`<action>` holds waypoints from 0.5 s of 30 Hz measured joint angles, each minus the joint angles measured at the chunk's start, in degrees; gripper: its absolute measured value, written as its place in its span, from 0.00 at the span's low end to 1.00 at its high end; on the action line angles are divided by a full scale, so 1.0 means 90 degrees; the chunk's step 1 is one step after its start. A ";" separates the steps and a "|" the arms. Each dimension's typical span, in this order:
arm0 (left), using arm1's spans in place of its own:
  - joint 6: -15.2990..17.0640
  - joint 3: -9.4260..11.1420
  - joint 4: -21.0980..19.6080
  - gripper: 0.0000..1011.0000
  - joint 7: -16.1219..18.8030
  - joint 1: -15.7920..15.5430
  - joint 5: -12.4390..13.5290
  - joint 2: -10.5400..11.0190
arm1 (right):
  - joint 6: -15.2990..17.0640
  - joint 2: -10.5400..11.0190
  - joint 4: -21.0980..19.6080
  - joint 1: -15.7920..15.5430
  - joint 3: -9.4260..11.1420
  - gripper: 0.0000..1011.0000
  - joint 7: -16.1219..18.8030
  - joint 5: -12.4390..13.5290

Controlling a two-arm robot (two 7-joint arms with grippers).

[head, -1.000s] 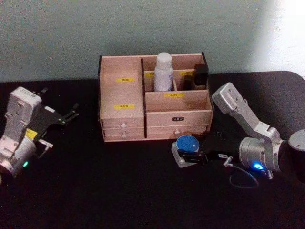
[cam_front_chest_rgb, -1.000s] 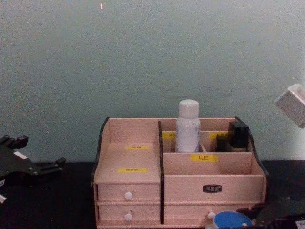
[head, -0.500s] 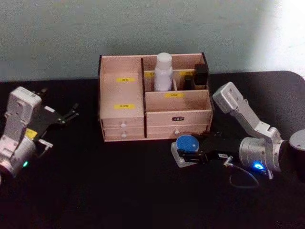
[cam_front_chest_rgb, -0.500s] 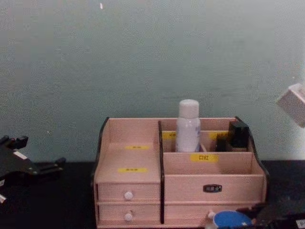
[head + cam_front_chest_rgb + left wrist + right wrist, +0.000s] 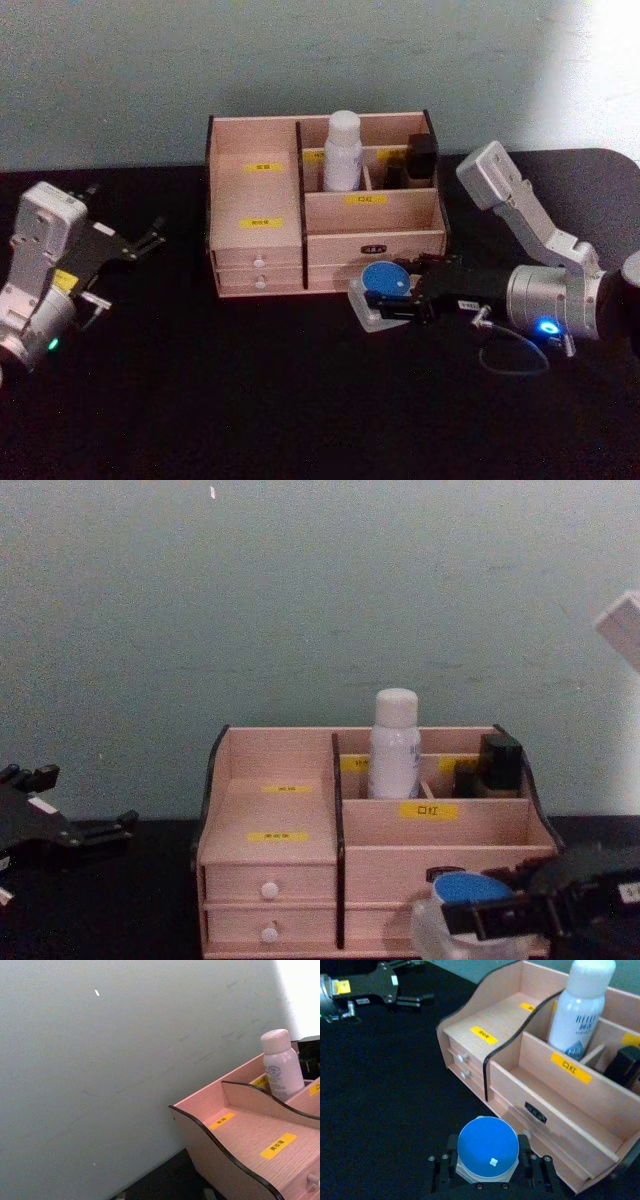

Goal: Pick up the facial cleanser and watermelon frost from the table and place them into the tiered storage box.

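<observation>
The left pincer [image 5: 150,236] hung idle over the dark tabletop [image 5: 250,400] at the far left, its fingers spread with nothing between them. The tiered storage box [image 5: 255,215] stood at the middle. The white facial cleanser [image 5: 342,150] stood upright in one of its rear compartments. Just in front of the box's right-hand drawers, the right pincer [image 5: 392,300] pinched the blue-lidded watermelon frost [image 5: 383,279] by its pale base.

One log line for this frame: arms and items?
right tool: shut on blue-lidded jar, in front of the box | white bottle: standing inside box, rear | left tool: parked at left
</observation>
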 joint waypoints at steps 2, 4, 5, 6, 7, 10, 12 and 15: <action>0.0000 0.0000 0.0000 0.99 0.0000 0.0000 0.0000 0.0000 | 0.0076 0.0010 -0.0058 0.0078 -0.0018 0.71 0.0011 0.0055; 0.0000 0.0000 0.0000 0.99 0.0000 0.0000 0.0000 0.0000 | 0.0136 0.0010 -0.0113 0.0165 -0.0030 0.71 0.0008 0.0106; 0.0000 0.0000 0.0000 0.99 0.0000 0.0000 0.0000 0.0000 | 0.0136 0.0010 -0.0113 0.0165 -0.0030 0.71 0.0008 0.0106; 0.0000 0.0000 0.0000 0.99 0.0000 0.0000 0.0000 0.0000 | 0.0148 0.0007 -0.0126 0.0197 -0.0033 0.71 0.0005 0.0122; 0.0000 0.0000 0.0000 0.99 0.0000 0.0001 0.0000 0.0000 | 0.0158 -0.0002 -0.0147 0.0255 -0.0044 0.71 -0.0002 0.0150; 0.0000 0.0000 0.0000 0.99 0.0000 0.0000 0.0000 0.0000 | 0.0164 -0.0034 -0.0159 0.0376 -0.0070 0.71 -0.0007 0.0202; 0.0000 0.0001 0.0000 0.99 0.0000 0.0000 0.0000 0.0000 | 0.0165 -0.0068 -0.0158 0.0469 -0.0096 0.71 -0.0019 0.0237; 0.0000 0.0000 0.0000 0.99 0.0000 0.0000 0.0000 0.0000 | 0.0165 -0.0097 -0.0133 0.0569 -0.0138 0.71 -0.0028 0.0257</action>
